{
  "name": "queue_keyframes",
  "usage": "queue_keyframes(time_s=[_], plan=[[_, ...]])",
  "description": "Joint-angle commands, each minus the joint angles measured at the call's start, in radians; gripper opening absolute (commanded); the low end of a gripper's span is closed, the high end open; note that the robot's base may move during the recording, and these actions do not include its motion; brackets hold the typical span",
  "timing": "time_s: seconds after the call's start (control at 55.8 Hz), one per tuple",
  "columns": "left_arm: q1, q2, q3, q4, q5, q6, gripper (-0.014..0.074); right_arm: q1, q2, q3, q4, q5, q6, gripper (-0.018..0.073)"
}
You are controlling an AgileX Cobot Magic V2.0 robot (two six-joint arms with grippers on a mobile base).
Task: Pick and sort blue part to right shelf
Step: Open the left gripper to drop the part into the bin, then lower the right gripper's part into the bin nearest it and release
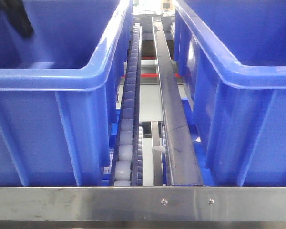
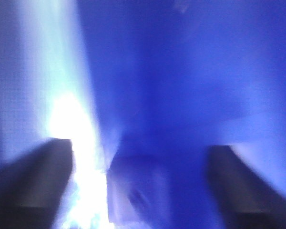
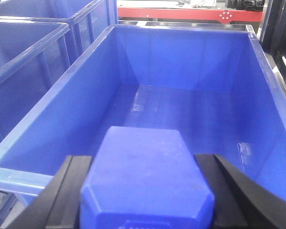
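My right gripper (image 3: 143, 162) is shut on a blue part (image 3: 145, 176), with a black finger (image 3: 74, 183) pressed to each side. It hovers over the near rim of a large blue bin (image 3: 181, 57) that has nothing in it. In the very blurred left wrist view, my left gripper (image 2: 139, 145) is open inside a blue bin, its dark fingers (image 2: 35, 181) wide apart. Another blue part (image 2: 138, 186) shows between and below them, touching neither. In the front view the rack's steel front rail (image 1: 143, 202) runs along the bottom.
Two big blue bins (image 1: 47, 81) (image 1: 248, 71) stand on the rack, with grey roller tracks (image 1: 128, 114) and a steel divider (image 1: 174, 119) between them. A dark piece of the left arm (image 1: 19, 19) shows inside the left bin. More blue bins (image 3: 28, 47) stand left of the right gripper's bin.
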Motion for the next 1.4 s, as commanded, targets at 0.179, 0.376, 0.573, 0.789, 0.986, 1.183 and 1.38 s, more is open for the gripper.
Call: queue_keyframes(time_s=[0.179,0.376,0.573,0.789,0.986,1.183,1.38], plan=[[-0.008,-0.384,0.192,-0.009,-0.155,-0.002,0.0230,-0.001,-0.001,-0.026,-0.031,-0.087,-0.011,0.0199],[-0.008,-0.636,0.347,-0.009,-0.219,-0.002,0.0204,-0.001,0.033,-0.033,-0.032,-0.081,-0.010,0.0199],[-0.008,-0.892,0.486,-0.003,-0.281,-0.002,0.0202,-0.001,0.268,-0.148,-0.032,-0.032,-0.009,0.0199],[-0.008,-1.099,0.592,0.018,-0.294,-0.002,0.0195,-0.001,0.611,-0.385,-0.031,0.081,0.042,0.0199],[-0.008,-1.228,0.633,0.036,-0.275,-0.002,0.0181,-0.018,0.903,-0.597,-0.025,0.214,0.047,0.0199],[-0.008,-1.299,0.638,0.061,-0.177,-0.004,0.0124,-0.159,1.151,-0.727,0.051,0.208,-0.015,0.0199],[-0.002,-1.333,0.638,0.153,-0.109,-0.112,0.0124,-0.367,1.360,-0.841,0.308,0.187,-0.288,0.0199]])
